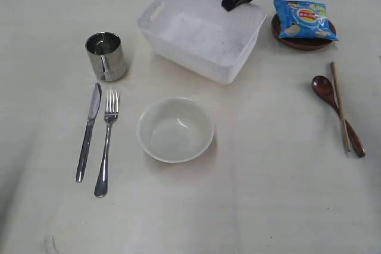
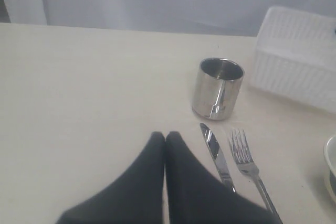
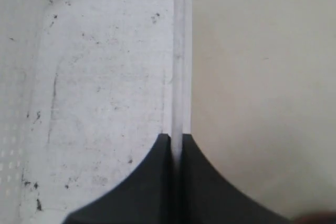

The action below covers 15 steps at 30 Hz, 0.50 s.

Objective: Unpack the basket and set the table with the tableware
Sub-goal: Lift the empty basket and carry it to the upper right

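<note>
1. Two grippers are in view. The right gripper (image 3: 176, 139) is clenched on a side wall of the white perforated basket (image 1: 196, 63), with the thin rim pinched between its jaws. The grip is on the wall rather than on a handle slot, probably because the upright edge fits narrow jaws.
2. The basket sits skewed near the tabletop (image 1: 268, 194) edge that lies at the top of the exterior view, about midway along it. Its floor shows nothing but scuff marks, so unpacking looks finished. The grasp suggests the empty basket is to be cleared away.
3. The left gripper (image 2: 165, 136) hangs over the left part of the tabletop, closed on nothing and out of the working area.
4. The steel mug (image 1: 106, 56) stands upright. Just below it in that view lie the knife (image 1: 89, 129) and fork (image 1: 107, 141), parallel, as in a place setting.
5. The cream bowl (image 1: 175, 135) sits upright at the centre, where a diner would reach it.
6. Toward the right edge, the wooden spoon (image 1: 323, 87) and chopsticks (image 1: 339, 105) lie together. The chopsticks cross over the spoon's handle.
7. The brown plate (image 1: 300, 44), beside the basket, carries a blue chip bag (image 1: 303, 20), which is not tableware.
</note>
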Each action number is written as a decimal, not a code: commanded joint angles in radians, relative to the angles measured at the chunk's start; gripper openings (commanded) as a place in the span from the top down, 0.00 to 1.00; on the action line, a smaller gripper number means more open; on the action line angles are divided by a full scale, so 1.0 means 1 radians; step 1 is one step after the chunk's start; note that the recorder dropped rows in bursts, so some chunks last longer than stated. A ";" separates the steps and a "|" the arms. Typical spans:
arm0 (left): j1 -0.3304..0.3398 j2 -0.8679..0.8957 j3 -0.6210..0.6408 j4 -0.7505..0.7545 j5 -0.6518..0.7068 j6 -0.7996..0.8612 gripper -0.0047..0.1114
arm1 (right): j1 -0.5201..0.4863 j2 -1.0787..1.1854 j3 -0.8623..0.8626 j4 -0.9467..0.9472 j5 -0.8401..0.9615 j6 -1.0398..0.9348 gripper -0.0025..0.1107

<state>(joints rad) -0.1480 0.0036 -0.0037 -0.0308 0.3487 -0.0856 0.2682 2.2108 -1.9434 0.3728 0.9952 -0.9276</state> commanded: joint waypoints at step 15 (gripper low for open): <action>-0.005 -0.004 0.004 0.001 -0.002 0.003 0.96 | -0.490 -0.120 -0.078 -0.037 -0.080 0.450 0.98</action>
<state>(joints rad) -0.1480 0.0036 -0.0037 -0.0308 0.3487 -0.0856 -0.1588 2.0879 -2.0157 0.3373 0.9510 -0.5617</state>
